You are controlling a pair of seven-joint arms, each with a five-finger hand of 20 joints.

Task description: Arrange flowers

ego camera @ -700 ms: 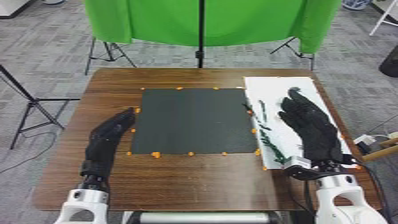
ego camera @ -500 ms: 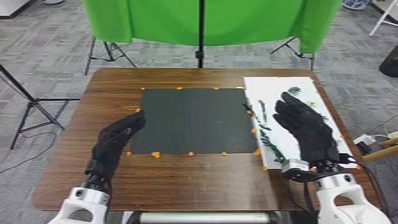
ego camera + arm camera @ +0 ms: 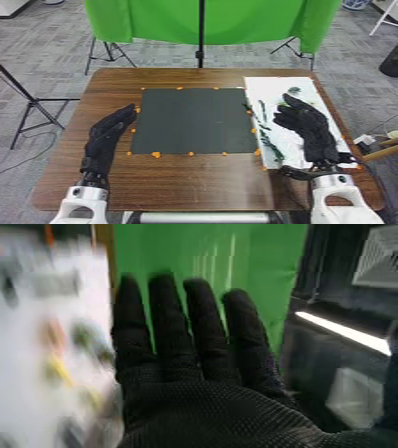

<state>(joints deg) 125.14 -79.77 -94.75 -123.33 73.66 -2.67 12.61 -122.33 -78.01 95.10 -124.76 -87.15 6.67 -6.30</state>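
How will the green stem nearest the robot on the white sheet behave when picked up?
The green stem looks thin, so it is probably light and may flex when lifted. It lies flat on the white sheet, so a nudge might slide it. Its uneven outline suggests it would not roll freely.

Slender green stems lie on the white sheet, a grey-green sprig near its far end.

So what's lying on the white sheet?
On the white sheet, green stems lie along its left side, with a small greenish piece near the far end. I can't see what the right hand covers.
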